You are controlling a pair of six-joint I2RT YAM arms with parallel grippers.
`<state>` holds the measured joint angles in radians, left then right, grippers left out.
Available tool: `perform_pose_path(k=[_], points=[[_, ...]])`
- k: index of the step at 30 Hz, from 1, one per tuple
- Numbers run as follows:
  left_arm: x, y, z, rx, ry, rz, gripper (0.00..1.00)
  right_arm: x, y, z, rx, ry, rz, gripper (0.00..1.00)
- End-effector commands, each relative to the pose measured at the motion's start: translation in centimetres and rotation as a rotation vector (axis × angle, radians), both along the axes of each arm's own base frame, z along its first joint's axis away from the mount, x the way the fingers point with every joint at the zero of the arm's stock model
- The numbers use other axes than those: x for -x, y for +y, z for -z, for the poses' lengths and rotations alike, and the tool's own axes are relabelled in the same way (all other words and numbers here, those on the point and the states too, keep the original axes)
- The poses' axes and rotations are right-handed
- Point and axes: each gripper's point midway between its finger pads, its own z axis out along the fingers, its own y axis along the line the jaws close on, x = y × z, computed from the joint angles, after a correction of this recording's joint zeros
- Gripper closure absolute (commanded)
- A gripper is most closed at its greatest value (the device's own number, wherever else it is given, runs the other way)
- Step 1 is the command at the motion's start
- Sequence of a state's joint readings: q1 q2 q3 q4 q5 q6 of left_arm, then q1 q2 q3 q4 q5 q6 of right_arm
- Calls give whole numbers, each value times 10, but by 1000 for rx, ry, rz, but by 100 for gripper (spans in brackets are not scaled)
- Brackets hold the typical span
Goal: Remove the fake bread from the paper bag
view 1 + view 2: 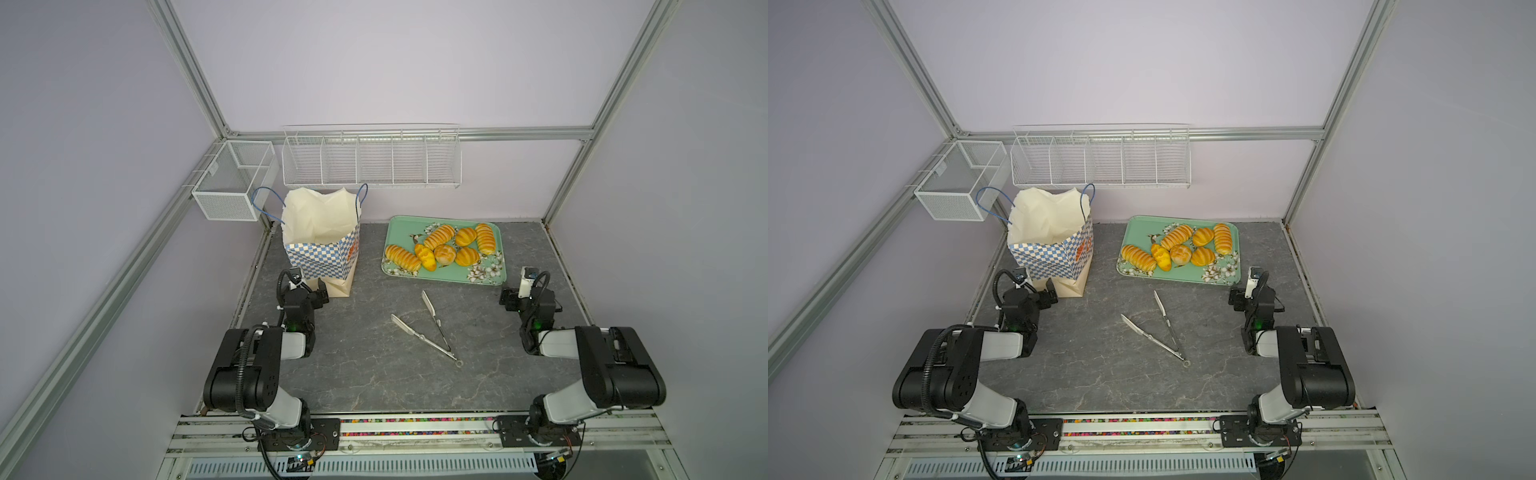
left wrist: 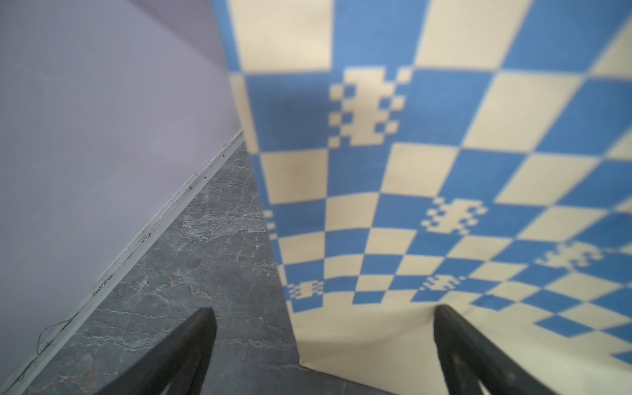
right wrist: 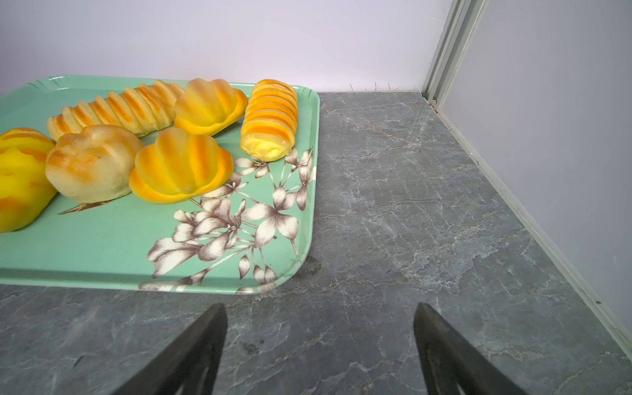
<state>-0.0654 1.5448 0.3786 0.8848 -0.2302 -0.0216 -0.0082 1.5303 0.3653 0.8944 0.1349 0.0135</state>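
The paper bag (image 1: pixel 322 253) (image 1: pixel 1050 255), cream with blue checks, stands upright at the back left with its mouth open; only cream lining shows inside. Several pieces of fake bread (image 1: pixel 444 254) (image 1: pixel 1180 254) (image 3: pixel 181 167), long ribbed ones and round buns, lie on the green flowered tray (image 1: pixel 492 279) (image 3: pixel 102 246). My left gripper (image 1: pixel 309 287) (image 2: pixel 323 309) is open and low, at the foot of the bag (image 2: pixel 444 154), whose near bottom corner lies between its fingers. My right gripper (image 1: pixel 517 291) (image 3: pixel 319 307) is open over bare table, just short of the tray's near right corner, holding nothing.
Metal tongs (image 1: pixel 424 328) (image 1: pixel 1154 326) lie spread on the grey table between the arms. A white mesh basket (image 1: pixel 232 185) and a long wire rack (image 1: pixel 372 160) hang on the back walls. The left wall runs close beside the bag.
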Motion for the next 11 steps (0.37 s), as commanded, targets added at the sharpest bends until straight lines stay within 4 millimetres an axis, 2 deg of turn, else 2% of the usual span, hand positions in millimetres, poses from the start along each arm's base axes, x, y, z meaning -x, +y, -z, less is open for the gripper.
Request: perform_pose_path(k=[1, 11], points=[[-6, 0, -7, -5, -20, 7, 1, -2, 1, -2, 26, -2, -4, 12], [-6, 0, -7, -5, -21, 7, 1, -2, 2, -1, 38, 5, 0, 12]])
